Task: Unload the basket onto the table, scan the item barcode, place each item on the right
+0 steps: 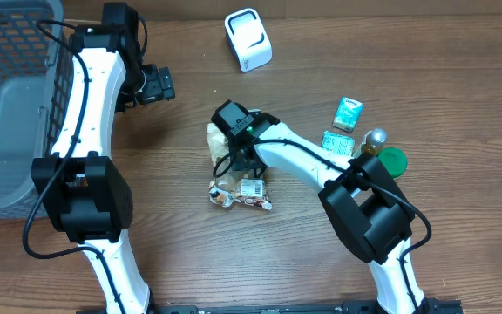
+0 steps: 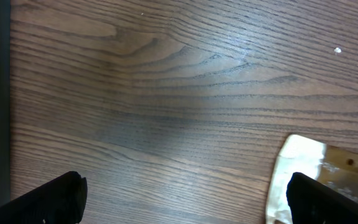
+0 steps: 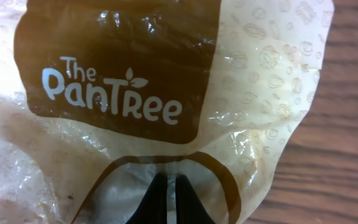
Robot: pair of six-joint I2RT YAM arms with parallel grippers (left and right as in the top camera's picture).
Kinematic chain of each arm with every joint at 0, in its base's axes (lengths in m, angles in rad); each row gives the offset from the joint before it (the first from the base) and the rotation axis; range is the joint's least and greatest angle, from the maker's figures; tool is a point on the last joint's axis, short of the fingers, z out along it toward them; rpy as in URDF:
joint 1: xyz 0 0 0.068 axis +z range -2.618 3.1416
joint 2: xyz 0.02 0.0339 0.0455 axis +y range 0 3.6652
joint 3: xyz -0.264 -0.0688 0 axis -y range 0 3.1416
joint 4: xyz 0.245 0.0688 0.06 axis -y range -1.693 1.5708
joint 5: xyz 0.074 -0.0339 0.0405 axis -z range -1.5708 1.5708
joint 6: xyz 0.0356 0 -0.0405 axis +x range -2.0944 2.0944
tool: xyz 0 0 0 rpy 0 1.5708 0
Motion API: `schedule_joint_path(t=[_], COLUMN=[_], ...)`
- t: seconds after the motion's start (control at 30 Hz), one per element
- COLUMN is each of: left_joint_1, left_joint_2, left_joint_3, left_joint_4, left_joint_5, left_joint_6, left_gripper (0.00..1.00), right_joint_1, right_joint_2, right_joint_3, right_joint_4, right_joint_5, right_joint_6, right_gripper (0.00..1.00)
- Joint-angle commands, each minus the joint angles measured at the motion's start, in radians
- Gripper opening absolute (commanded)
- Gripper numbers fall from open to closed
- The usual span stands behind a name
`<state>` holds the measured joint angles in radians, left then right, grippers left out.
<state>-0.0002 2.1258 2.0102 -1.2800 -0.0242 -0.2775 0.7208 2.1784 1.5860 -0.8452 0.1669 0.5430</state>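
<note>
"Counting the goods?"
"One snack bag point(image 1: 247, 194), frame centre, clenched by the right gripper point(image 3: 171, 194); left gripper point(image 1: 158, 86) gaping. One scanner point(image 1: 247, 39), two teal boxes point(image 1: 349, 113), one basket point(image 1: 7, 48), on a wooden table point(image 1: 425, 52)."

Both arms are built of white links, the left arm point(image 1: 90, 83) and the right arm point(image 1: 296, 157) alike, joined by bulky black joint housings point(image 1: 81, 196) near their bases. Thin black cables point(image 1: 26, 228) are looped along the outside of each, and a small green light point(image 1: 249, 131) is seen on the black wrist of the right one. The left gripper point(image 1: 157, 85) and the right gripper point(image 3: 171, 200) are fitted with matte black fingers point(image 2: 48, 200).
</note>
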Motion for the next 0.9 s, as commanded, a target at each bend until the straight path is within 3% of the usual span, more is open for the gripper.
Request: schedule_joint_path(t=[0.0, 0.47, 0.87], left_joint_1=[0.000, 0.000, 0.000], left_joint_2=[-0.014, -0.014, -0.014], left_joint_3=[0.023, 0.022, 0.023], left_joint_4=[-0.002, -0.002, -0.002], left_joint_5=[-0.009, -0.009, -0.009], left_joint_6=[0.019, 0.019, 0.019], left_gripper=[0.99, 1.00, 0.99], right_joint_1=[-0.008, -0.008, -0.010], right_joint_2=[-0.023, -0.190, -0.189], right_joint_3=[-0.011, 0.031, -0.138], right_joint_4=[-0.040, -0.242, -0.313], right_joint_5=[0.016, 0.023, 0.010], right_joint_6=[0.061, 0.060, 0.060], right_gripper=[0.04, 0.04, 0.08])
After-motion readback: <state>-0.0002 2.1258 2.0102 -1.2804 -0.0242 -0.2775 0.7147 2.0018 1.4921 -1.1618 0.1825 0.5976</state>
